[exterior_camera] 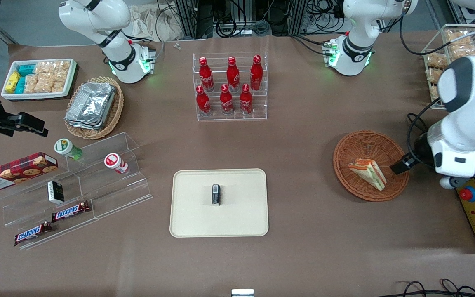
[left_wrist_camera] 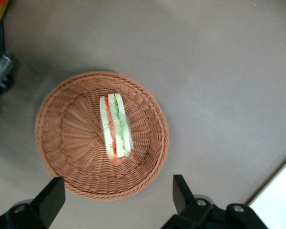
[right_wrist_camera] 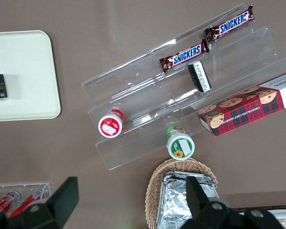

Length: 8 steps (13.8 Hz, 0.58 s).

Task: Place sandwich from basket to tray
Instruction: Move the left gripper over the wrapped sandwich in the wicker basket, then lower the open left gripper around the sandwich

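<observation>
Sandwich (left_wrist_camera: 115, 125) lies in the basket (left_wrist_camera: 66, 143), fingers (left_wrist_camera: 50, 198) spread empty above it; a small black box (exterior_camera: 216, 194) sits on the tray (exterior_camera: 192, 214).

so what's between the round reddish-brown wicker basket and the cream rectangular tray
Only bare brown table, per the front view, between basket and tray; the open gripper hovers above the basket.

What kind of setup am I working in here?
Likely a lab mock-up of a snack shop: cola bottles in tiers, Snickers bars on clear steps, cabling above. The gripper hangs open over the sandwich in the basket.
</observation>
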{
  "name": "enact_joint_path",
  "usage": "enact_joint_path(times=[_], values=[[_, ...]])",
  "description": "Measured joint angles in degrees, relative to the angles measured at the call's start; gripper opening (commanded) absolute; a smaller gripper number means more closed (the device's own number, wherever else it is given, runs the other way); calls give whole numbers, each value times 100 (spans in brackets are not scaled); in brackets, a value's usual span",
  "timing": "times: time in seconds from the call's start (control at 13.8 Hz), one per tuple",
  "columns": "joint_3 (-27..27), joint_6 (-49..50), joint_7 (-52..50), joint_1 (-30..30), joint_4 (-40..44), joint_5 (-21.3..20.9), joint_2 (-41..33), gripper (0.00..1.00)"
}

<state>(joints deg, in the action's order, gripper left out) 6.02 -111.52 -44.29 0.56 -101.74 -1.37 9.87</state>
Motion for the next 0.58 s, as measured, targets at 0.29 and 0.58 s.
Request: enact_joint_path(times=[0.29, 0.58], values=[[-2, -1194, -827, -73, -990, -140, -8, 99], [-30, -1466, -1246, -69, -1340, -141, -9, 99]])
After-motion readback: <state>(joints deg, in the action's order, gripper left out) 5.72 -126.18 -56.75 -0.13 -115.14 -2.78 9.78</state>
